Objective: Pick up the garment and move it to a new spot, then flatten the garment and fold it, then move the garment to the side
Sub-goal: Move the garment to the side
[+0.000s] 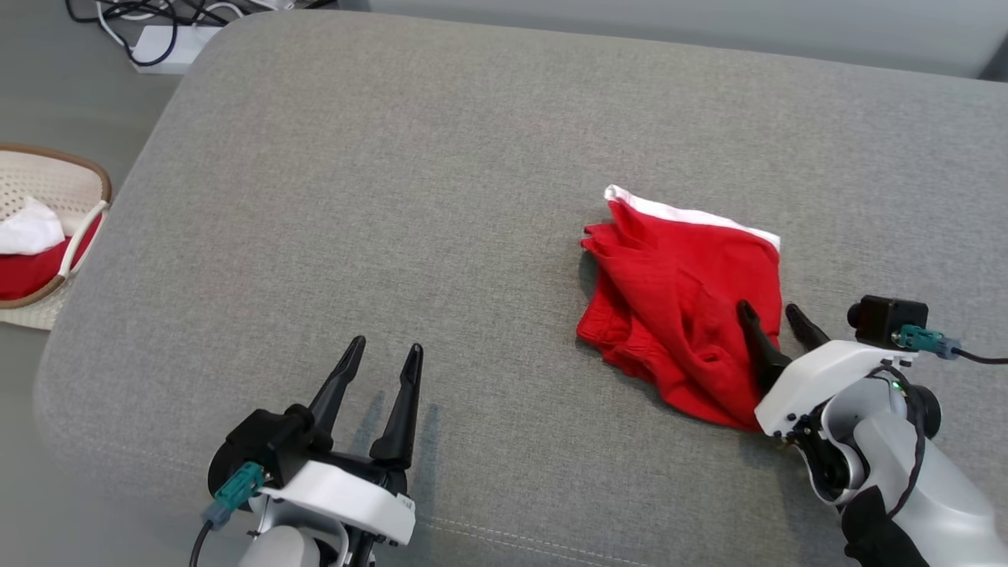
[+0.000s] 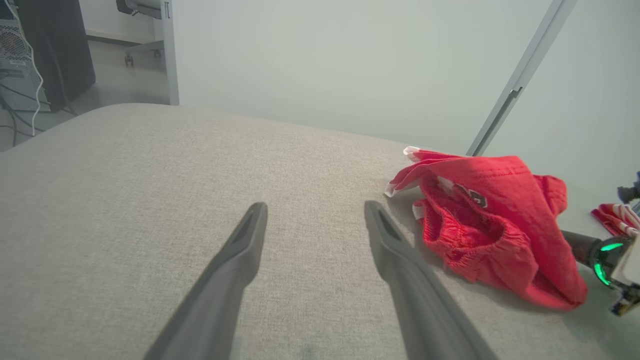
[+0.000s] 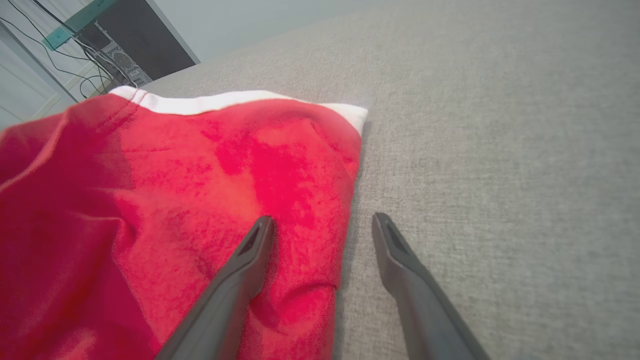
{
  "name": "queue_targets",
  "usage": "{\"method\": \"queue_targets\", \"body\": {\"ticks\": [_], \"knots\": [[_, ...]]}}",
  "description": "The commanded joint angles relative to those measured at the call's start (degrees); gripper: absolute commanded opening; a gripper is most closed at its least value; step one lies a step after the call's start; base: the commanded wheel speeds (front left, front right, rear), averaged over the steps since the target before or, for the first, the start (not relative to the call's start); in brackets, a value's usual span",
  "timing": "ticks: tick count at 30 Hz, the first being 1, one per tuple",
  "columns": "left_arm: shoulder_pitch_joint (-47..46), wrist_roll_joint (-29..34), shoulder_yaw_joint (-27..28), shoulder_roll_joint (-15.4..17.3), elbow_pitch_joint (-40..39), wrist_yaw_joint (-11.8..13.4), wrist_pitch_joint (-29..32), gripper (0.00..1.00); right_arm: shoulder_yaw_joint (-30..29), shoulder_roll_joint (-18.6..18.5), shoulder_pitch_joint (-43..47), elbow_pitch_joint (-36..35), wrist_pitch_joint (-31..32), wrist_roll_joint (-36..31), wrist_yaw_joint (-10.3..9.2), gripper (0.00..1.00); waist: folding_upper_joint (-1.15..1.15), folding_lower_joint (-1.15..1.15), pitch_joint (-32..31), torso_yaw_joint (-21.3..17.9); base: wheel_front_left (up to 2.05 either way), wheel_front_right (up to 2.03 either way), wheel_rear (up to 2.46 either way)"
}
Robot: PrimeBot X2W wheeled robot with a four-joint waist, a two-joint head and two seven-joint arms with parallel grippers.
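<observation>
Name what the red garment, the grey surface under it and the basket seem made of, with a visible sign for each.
Red garment: soft matte knit, likely cotton; it creases and bunches. Grey surface: matte woven upholstery fabric; fine weave, stitched seam. Basket: pale openwork, plastic or wicker, unclear; brown rim.

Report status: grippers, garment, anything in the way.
Left gripper open over the cushion, apart from the garment. Right gripper open, fingers straddling the garment's right edge. Garment crumpled, not gripped, not yet flattened. Nothing blocking it.
</observation>
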Motion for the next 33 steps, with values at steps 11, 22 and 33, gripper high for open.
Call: {"method": "queue_targets", "body": {"ticks": [11, 22, 33], "knots": [[-2.86, 0.10, 1.71, 0.37, -1.37, -0.44, -0.59, 1.00, 3.19, 2.23, -0.91, 2.98, 1.10, 3.43, 0.09, 1.00, 0.00, 0.00, 1.04, 1.18, 0.00, 0.00, 0.00], [-2.94, -0.17, 1.49, 0.37, -0.89, -0.35, -0.59, 1.00, 6.95, 0.98, -2.15, 1.08, -1.31, 5.15, 0.09, 0.00, 0.00, 0.00, 0.09, 0.76, 0.00, 0.00, 0.00], [-0.11, -1.58, 1.55, 0.37, -0.88, 0.71, -0.59, 1.00, 7.63, -0.53, 0.70, -1.88, -5.15, 5.74, 0.09, 0.00, 0.00, 0.00, -7.32, -1.80, 0.00, 0.00, 0.00]]}}
